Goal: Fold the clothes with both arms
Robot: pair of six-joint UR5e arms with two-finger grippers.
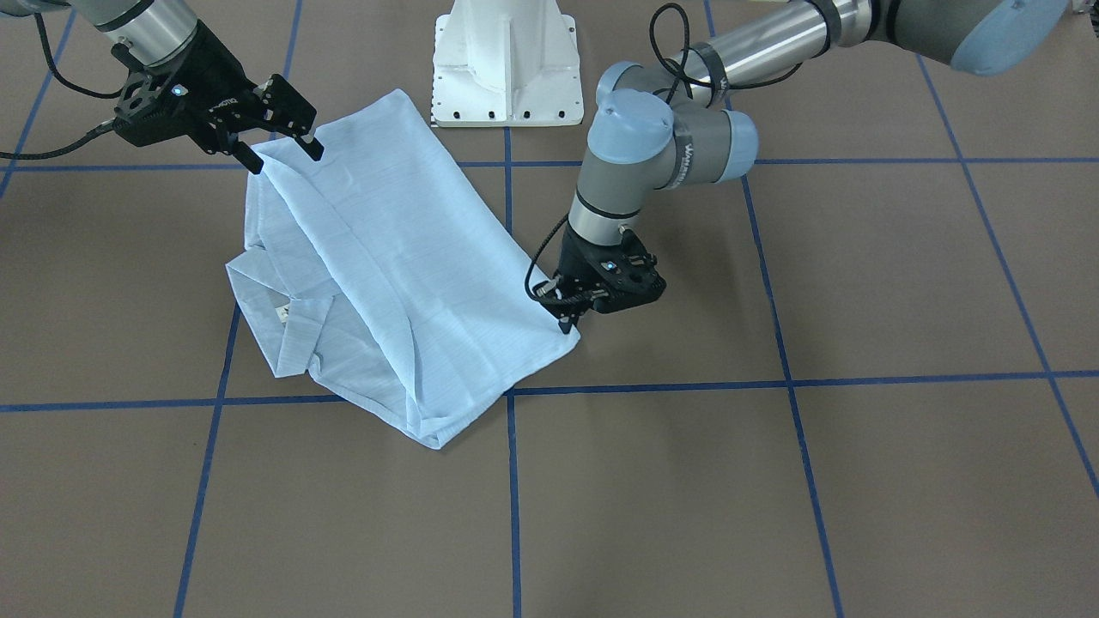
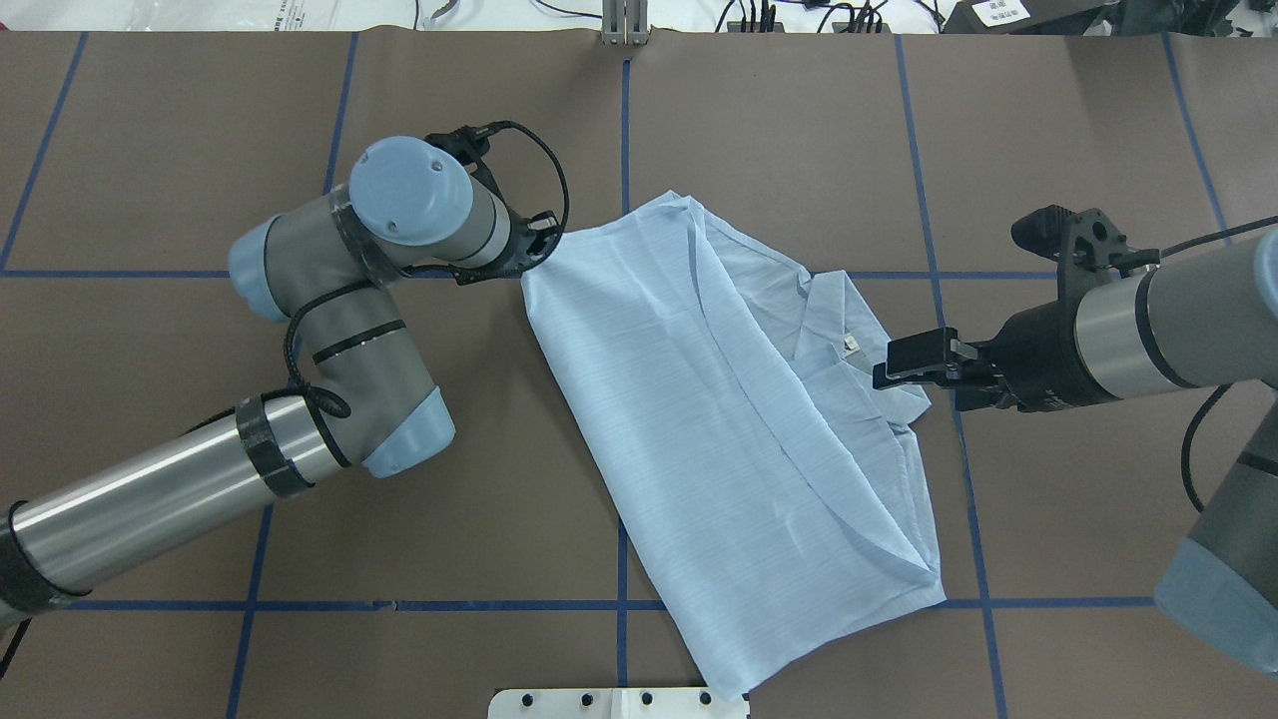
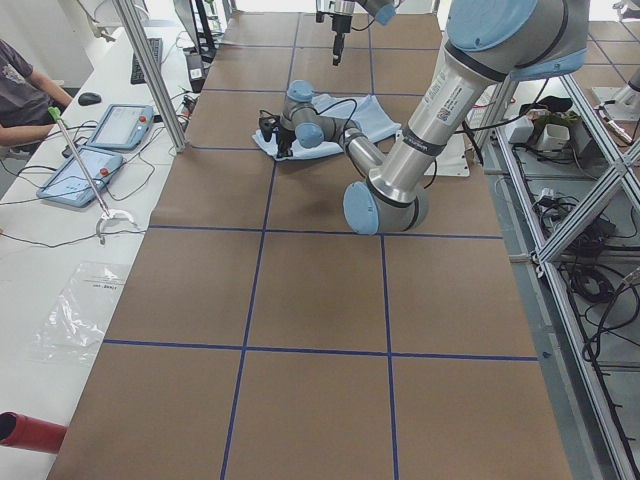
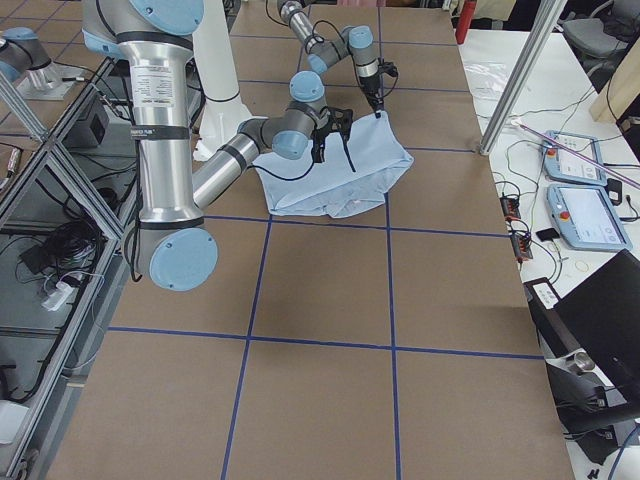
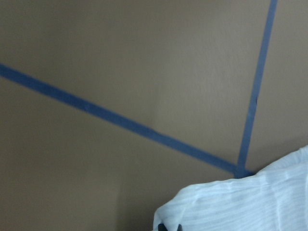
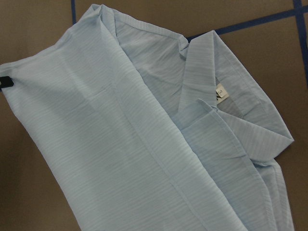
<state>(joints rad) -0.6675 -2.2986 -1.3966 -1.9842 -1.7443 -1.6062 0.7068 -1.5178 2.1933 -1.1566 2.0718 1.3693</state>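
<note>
The pale-blue striped shirt (image 1: pixel 403 275) lies on the brown table, folded lengthwise, with its collar and neck label (image 1: pixel 283 313) facing up. It also shows in the overhead view (image 2: pixel 699 419) and the right wrist view (image 6: pixel 120 144). My left gripper (image 1: pixel 567 322) is down at table level, its fingers together on the shirt's corner; in the overhead view the left gripper (image 2: pixel 539 242) is mostly hidden under its wrist. My right gripper (image 1: pixel 286 157) is open and empty, held above the shirt's edge on the collar side; it also shows in the overhead view (image 2: pixel 899 364).
The white pedestal base (image 1: pixel 506 69) stands just behind the shirt. Blue tape lines (image 1: pixel 513 481) cross the brown table. In the exterior left view, tablets (image 3: pixel 100 150) and a seated person (image 3: pixel 20 90) are at a side bench.
</note>
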